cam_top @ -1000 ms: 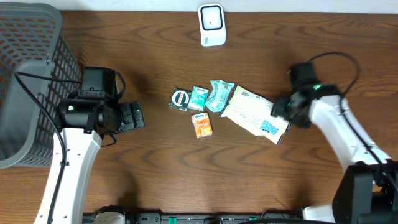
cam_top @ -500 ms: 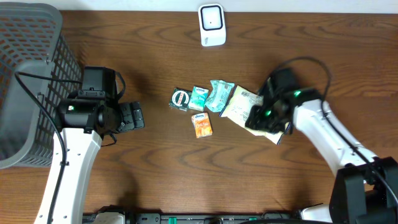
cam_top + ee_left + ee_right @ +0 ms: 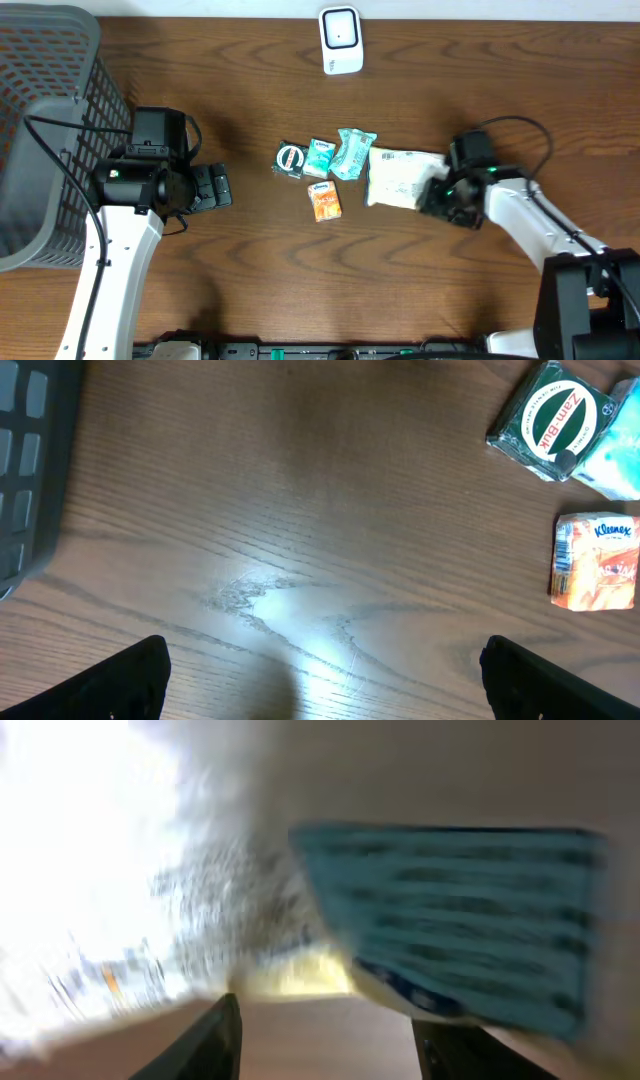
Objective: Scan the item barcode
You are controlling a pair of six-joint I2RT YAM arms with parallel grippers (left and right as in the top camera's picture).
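A large white packet (image 3: 396,178) lies flat right of centre; its blurred white face and blue label (image 3: 450,920) fill the right wrist view. My right gripper (image 3: 438,196) sits at the packet's right edge, jaws part open around it. Left of it lie a teal packet (image 3: 352,153), a teal tissue pack (image 3: 320,157), a green square Zam-Buk pack (image 3: 291,160) (image 3: 552,420) and an orange Kleenex pack (image 3: 324,201) (image 3: 596,560). The white scanner (image 3: 340,40) stands at the far edge. My left gripper (image 3: 215,187) (image 3: 325,650) hangs open over bare table.
A grey mesh basket (image 3: 40,120) stands at the left edge, its wall showing in the left wrist view (image 3: 30,480). The table is brown wood (image 3: 300,290).
My right gripper went left onto the white packet, then drew back right. The packet turned from tilted to nearly square and its blue label no longer shows from above. Left arm unmoved.
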